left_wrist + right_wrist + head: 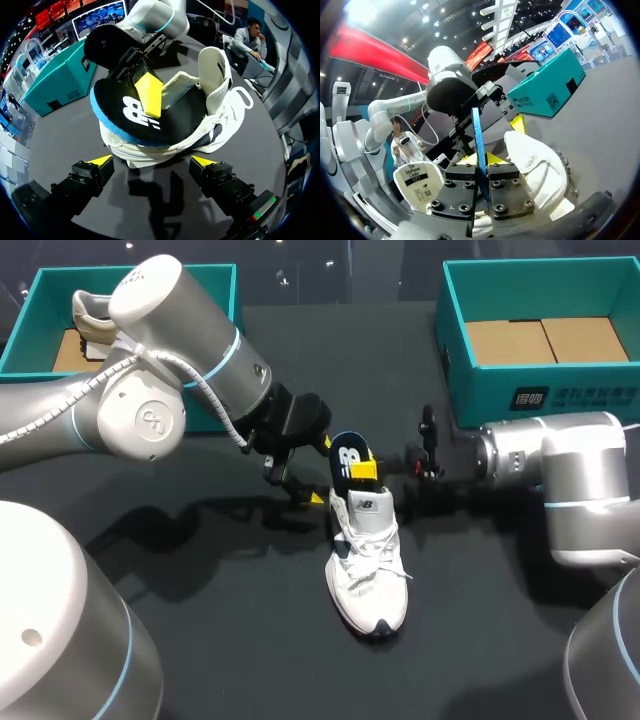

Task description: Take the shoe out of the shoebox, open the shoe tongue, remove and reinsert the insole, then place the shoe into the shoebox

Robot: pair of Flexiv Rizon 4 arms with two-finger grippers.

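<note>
Insole step in hand: the insole (347, 462) stands half out of the shoe (368, 575), pinched by the right gripper (365, 471).

The white shoe lies mid-table (200, 640), toe toward the near edge, well apart from the teal shoebox (540, 395) at far right. The dark insole rises from the heel opening, the right gripper's fingers clamped on its upper part. The left gripper (303, 492) sits just left of the heel, fingers apart, apparently touching nothing. Next, the left should probably steady the shoe while the right slides the insole lengthwise.

Parts out of sight
left arm (170, 350) covers most of the boxed shoe (90, 318); lower end of the insole (348, 455) hidden inside the white shoe (368, 570)
</note>
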